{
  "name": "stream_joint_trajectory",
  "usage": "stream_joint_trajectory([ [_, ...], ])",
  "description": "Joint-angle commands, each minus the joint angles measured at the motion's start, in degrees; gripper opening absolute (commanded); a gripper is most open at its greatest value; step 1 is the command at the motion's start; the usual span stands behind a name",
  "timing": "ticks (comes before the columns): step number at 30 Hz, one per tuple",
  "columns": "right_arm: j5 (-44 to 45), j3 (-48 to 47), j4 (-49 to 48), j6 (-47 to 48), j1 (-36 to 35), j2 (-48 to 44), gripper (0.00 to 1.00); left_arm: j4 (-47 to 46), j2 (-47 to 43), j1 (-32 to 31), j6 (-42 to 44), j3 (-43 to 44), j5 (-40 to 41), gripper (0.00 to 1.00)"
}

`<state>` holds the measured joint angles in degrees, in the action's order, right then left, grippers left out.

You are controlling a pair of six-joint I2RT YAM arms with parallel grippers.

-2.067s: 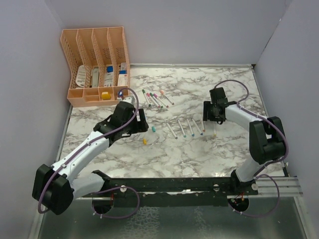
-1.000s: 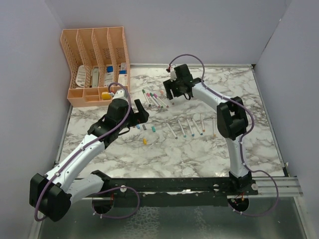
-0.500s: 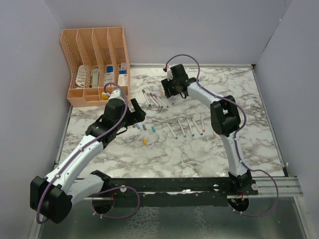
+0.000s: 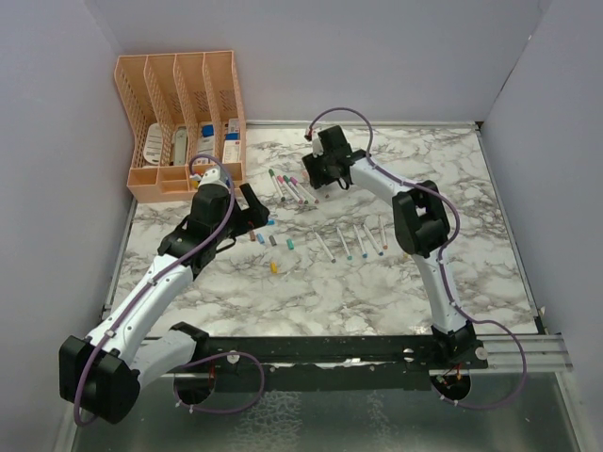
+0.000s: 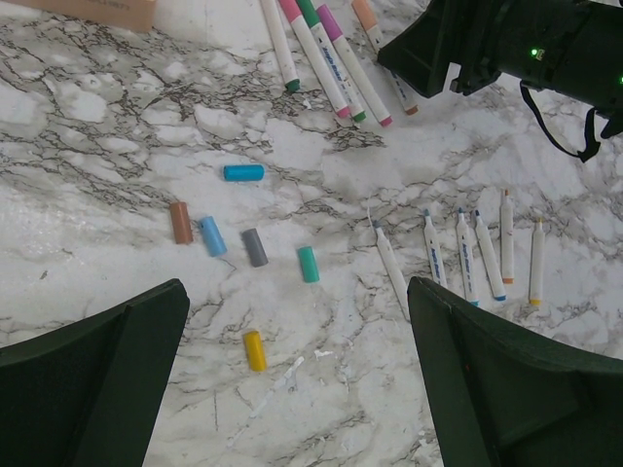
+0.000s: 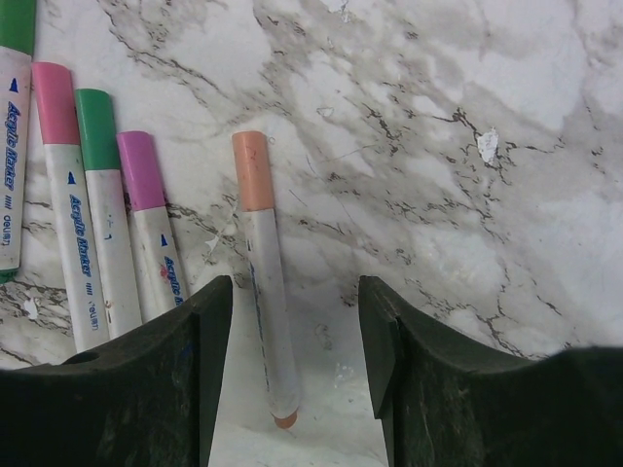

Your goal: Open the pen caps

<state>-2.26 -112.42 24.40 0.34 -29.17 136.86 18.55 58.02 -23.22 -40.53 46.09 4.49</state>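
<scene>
Where pale lilac walls point(image 4: 377, 56) close in a white marble tabletop point(image 4: 377, 292), a peach organiser point(image 4: 179, 113) stands in the far left corner. The left gripper point(image 4: 254, 209) hovers, jaws spread wide and empty, above six loose pen caps point(image 5: 254, 247). The right gripper point(image 6: 295, 292), jaws partly open, straddles an orange-capped pen point(image 6: 265, 292) without touching it. A row of uncapped pens point(image 5: 465, 258) lies rightmost.

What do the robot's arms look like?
The left arm and right arm are white tubes with chunky black joints. A thin purple cable loops along each. The fingers are flat, dark wedges, blackish green. A tiny green light glows near the right arm's tip.
</scene>
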Motion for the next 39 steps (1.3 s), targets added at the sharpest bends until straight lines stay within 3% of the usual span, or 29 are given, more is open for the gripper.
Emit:
stream_joint_trajectory([
  [1, 0.9, -0.2, -0.8, 0.8, -0.8, 1.5, 0.53, -0.5, -1.0, 0.6, 0.5, -0.9, -1.8, 0.98],
  [12, 2.8, 5.9, -1.2, 0.4, -1.2, 0.2, 0.45, -1.7, 0.6, 1.5, 1.4, -0.7, -4.1, 0.98],
  [21, 5.8, 13.4, -1.8, -2.1, -1.0, -3.3, 0.02, -2.5, 1.7, 2.1, 1.6, 0.4, -6.5, 0.98],
  [32, 10.5, 16.4, -8.3, -2.5, 2.1, -16.1, 0.01, -3.7, 1.0, 2.1, -0.5, 1.1, -8.3, 0.98],
  [39, 2.5, 22.5, -8.5, -3.6, 2.0, -26.8, 0.01, -7.7, 2.2, 2.1, -3.6, 0.7, -10.7, 0.98],
])
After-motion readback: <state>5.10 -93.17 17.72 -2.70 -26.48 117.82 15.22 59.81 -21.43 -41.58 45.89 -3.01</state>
